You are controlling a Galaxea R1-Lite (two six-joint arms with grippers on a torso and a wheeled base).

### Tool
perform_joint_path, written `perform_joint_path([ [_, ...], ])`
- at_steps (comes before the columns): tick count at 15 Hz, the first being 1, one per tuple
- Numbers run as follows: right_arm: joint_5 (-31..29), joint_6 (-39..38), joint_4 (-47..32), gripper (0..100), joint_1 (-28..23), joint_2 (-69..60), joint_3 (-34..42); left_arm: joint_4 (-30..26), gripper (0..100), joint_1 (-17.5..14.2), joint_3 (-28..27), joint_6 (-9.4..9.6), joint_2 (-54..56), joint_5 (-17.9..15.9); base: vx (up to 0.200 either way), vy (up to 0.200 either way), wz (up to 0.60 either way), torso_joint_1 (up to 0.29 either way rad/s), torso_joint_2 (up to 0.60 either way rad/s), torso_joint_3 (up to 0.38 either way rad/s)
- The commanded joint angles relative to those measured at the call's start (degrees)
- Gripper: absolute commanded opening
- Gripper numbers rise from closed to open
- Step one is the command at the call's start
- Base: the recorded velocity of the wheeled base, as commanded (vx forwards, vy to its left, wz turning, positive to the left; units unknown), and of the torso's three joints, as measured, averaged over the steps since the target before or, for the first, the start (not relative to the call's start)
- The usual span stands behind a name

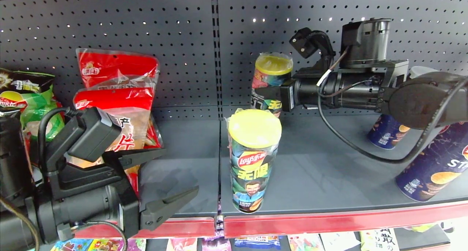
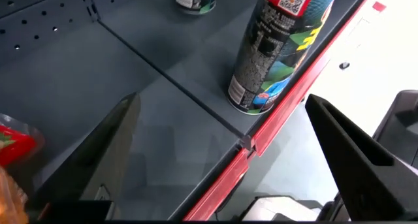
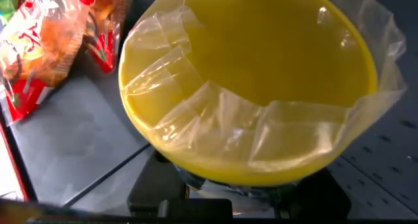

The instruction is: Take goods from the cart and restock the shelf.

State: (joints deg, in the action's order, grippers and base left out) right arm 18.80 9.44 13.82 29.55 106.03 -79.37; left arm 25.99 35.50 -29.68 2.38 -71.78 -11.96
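A chip can with a yellow lid [image 1: 254, 159] stands upright near the front edge of the grey shelf [image 1: 321, 170]. It also shows in the left wrist view as the chip can [image 2: 274, 48]. A second yellow-lidded can [image 1: 272, 73] is at the back by the pegboard, with my right gripper [image 1: 270, 96] shut around its body. Its film-wrapped lid [image 3: 261, 74] looms close in the right wrist view, and its base is hidden. My left gripper [image 1: 181, 170] hangs open and empty at the shelf's front left, left of the front can. Its fingers [image 2: 111, 152] are spread wide over the shelf lip.
Red snack bags [image 1: 117, 86] and a green bag [image 1: 25, 104] stand at the left of the shelf. Two dark blue chip cans [image 1: 435, 163] stand upright at the right. A red rail [image 1: 329, 220] edges the shelf front, with goods on the level below.
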Motion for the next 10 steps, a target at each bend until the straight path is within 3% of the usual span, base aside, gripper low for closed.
perform_joint_path([
  [1,0.10,0.06,0.06,0,0.07,3.04,-1.84,0.03,100,0.01,-0.02,0.00,-0.03,0.01,0.000,0.000,0.00,0.000,0.00,0.000],
  [10,0.27,0.06,0.15,0,0.95,6.29,-4.47,0.03,100,0.01,0.42,0.00,-0.03,0.45,0.000,0.000,0.00,0.000,0.00,0.000],
])
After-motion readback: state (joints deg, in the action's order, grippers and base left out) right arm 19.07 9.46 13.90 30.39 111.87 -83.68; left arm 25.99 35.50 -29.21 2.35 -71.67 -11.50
